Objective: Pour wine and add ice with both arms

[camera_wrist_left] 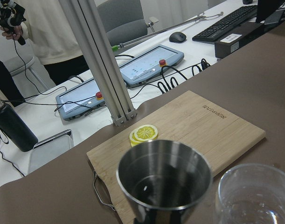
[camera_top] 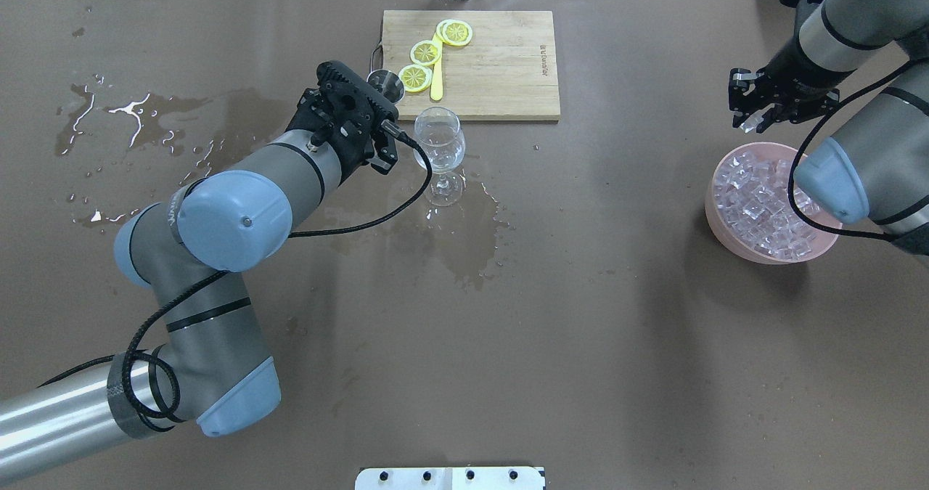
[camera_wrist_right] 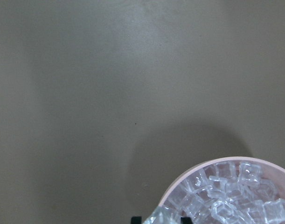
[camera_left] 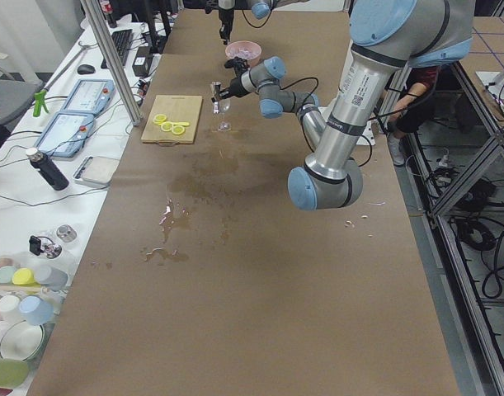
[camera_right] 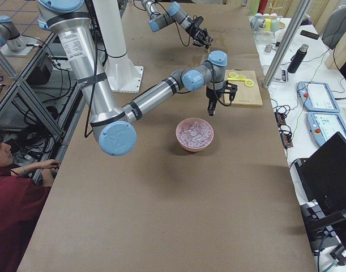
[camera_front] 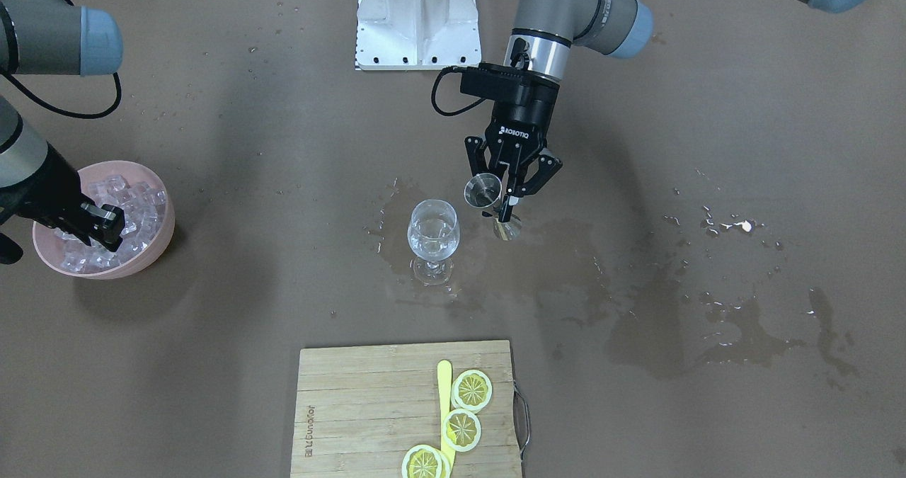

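While the left gripper (camera_front: 508,202) clamps a steel jigger (camera_front: 483,191) just beside the wine glass (camera_front: 433,234), the right gripper (camera_top: 753,118) pinches an ice cube (camera_wrist_right: 162,217) above the pink bowl (camera_top: 722,232), with that glass far off to its left.

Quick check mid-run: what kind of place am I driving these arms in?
Likely a robotics lab, not a bar: teach pendants beside the table, aluminium framing, an operator nearby.
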